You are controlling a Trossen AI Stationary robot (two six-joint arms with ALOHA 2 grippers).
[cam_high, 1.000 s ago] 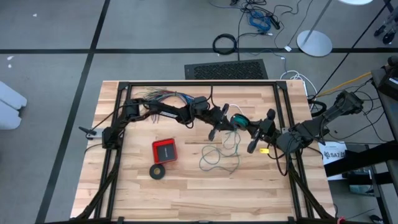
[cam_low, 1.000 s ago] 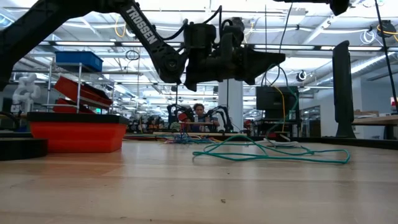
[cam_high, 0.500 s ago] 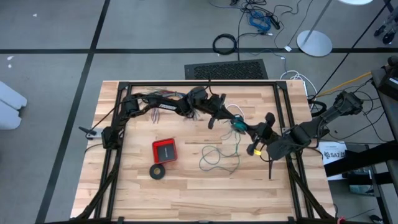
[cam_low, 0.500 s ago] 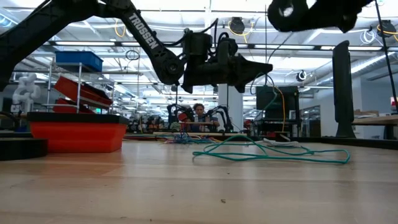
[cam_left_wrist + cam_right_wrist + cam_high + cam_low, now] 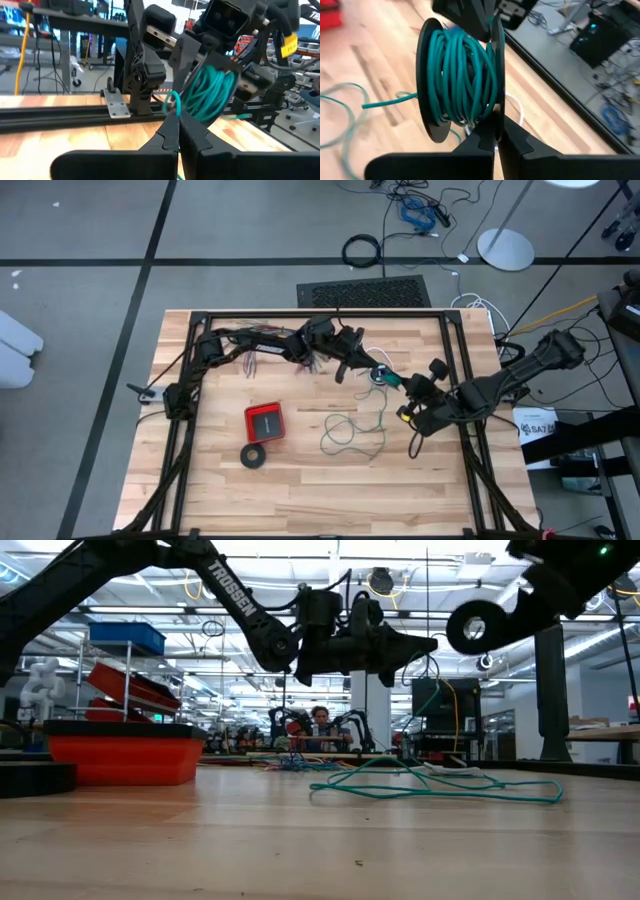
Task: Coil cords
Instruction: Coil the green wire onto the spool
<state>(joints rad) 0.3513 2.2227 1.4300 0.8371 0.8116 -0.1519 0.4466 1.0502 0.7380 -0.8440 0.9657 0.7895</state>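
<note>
Over the wooden surface (image 5: 220, 480), the two grippers met a little right of the centre, around a small black spool (image 5: 457, 95) wound with teal-green wire (image 5: 460, 75). The right gripper (image 5: 496, 131) had its fingers fully closed on the thin rim of the spool and held it in the air, above the surface. The left gripper (image 5: 178, 116) reached in from about 10 o'clock, its fingers pressed together on the teal-green wire just beside the coil. In the high view the spool sat between the two gripper tips, slightly toward 2 o'clock from the middle of the surface. The rest of the wire hung down from the left gripper's fingertips and lay as a loose tangle (image 5: 352, 430) on the surface, toward 5 o'clock from the centre. A thin white cord (image 5: 368, 358) lay near the spool, on its 11 o'clock side. A red box (image 5: 265, 422) and a black ring (image 5: 254, 456) lay toward 8 o'clock, well apart from the wire.
</note>
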